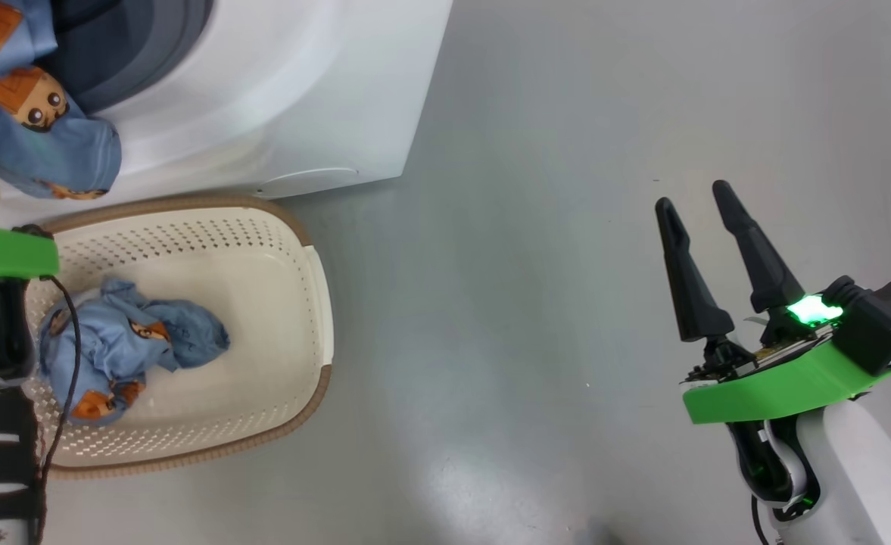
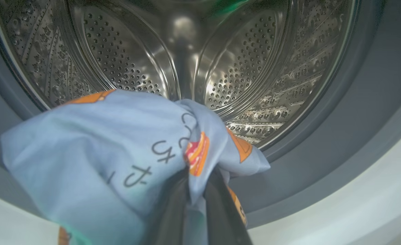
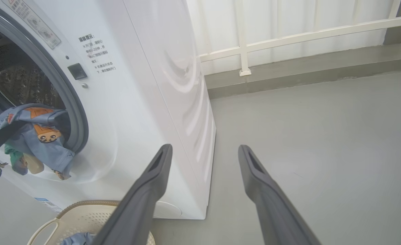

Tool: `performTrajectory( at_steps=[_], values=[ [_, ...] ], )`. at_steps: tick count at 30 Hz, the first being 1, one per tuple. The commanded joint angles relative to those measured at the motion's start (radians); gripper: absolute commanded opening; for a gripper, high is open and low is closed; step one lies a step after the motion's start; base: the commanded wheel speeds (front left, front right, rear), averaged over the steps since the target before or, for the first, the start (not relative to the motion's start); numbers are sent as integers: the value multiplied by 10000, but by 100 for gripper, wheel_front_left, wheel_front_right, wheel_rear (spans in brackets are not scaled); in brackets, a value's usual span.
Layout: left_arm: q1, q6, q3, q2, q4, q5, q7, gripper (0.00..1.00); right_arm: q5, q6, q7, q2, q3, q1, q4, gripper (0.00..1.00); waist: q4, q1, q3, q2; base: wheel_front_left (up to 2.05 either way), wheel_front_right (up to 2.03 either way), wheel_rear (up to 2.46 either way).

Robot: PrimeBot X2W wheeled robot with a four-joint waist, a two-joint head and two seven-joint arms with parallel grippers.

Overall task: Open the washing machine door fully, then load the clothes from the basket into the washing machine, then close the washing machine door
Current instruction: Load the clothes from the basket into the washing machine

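Blue garment (image 2: 94, 143) is being clenched by the left gripper (image 2: 198, 177) right at the gasket (image 2: 323, 153), short of the drum (image 2: 125, 61). I'd say it should be reaching deeper before letting go, so nothing is draping out. Another bundle (image 1: 123, 356) is lying in the basket (image 1: 316, 303) beside the washer (image 1: 301, 91). Right gripper (image 1: 693, 195) is hanging, jaws spread, over the floor (image 1: 528, 265).

Clothes (image 2: 94, 160) seemingly at drum (image 2: 125, 68) mouth, rest in basket (image 1: 316, 303)

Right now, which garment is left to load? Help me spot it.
Find the big white washer. A cream basket stands on the floor before it. The crumpled blue garment inside is yours; its twin hangs from the left gripper at the drum.
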Motion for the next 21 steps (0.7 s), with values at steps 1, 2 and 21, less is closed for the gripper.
performTrajectory(
  at_steps=[1,2,21],
  values=[
    [-204,-21,163,506,-138,103,-63,0,129,54,-90,-45,231,122,-188,100,-52,2,-15,-1,0,0,0],
    [-348,-21,84,575,-21,129,-63,0,139,54,-90,-24,253,126,-185,100,-81,2,-20,-1,0,0,0],
    [-4109,-21,-1488,1397,3847,836,-63,0,291,54,-90,365,416,191,-114,100,-721,2,99,-1,0,0,0]
  ],
)
